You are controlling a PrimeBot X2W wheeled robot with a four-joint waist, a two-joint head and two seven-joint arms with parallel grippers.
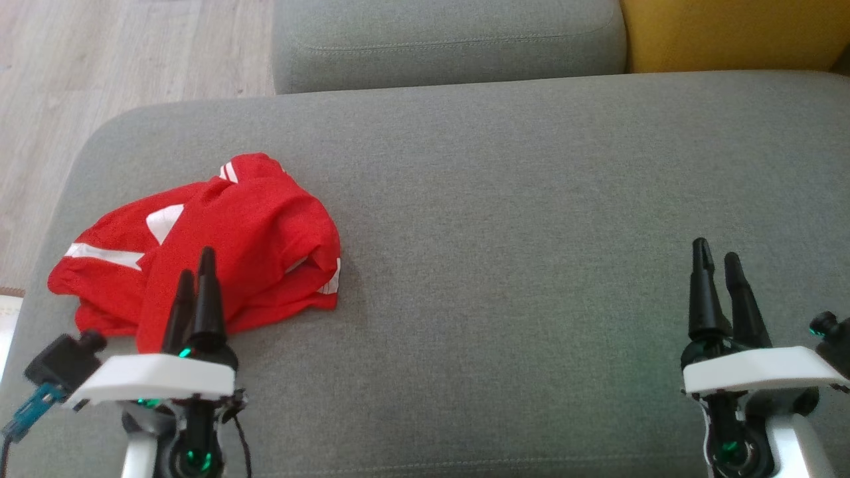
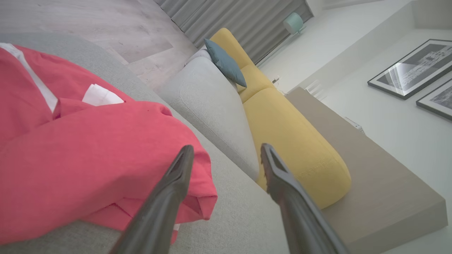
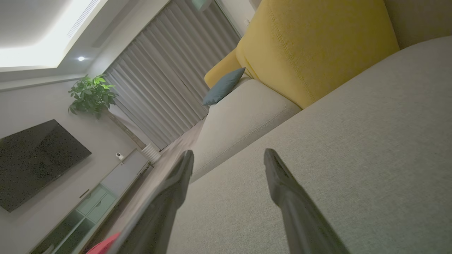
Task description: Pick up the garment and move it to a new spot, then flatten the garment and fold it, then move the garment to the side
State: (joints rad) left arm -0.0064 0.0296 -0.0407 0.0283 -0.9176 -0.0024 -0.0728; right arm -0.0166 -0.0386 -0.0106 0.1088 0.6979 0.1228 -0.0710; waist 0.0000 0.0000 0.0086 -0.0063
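While I hold both arms over the near edge of the grey seat (image 1: 531, 232), my left gripper (image 1: 197, 262) has its fingers spread with nothing between them, tips over the near side of the red garment (image 1: 259, 226). My right gripper (image 1: 716, 249) is spread as well and empty, well apart from the cloth, above bare fabric.

Between my two grippers, and on past the right one, the seat lies open and flat. On my left the seat's rounded edge curves down to the wood floor (image 1: 99, 66), and the garment's left end lies near that edge.

The garment is a crumpled heap with white stripes on the left part of the seat. Its long axis runs across the seat, left to right, a little tilted, with a striped fold pointing away from me.

Beyond it the seat's far edge meets a grey cushion (image 1: 445, 40) and, to the right, a yellow cushion (image 1: 730, 33).
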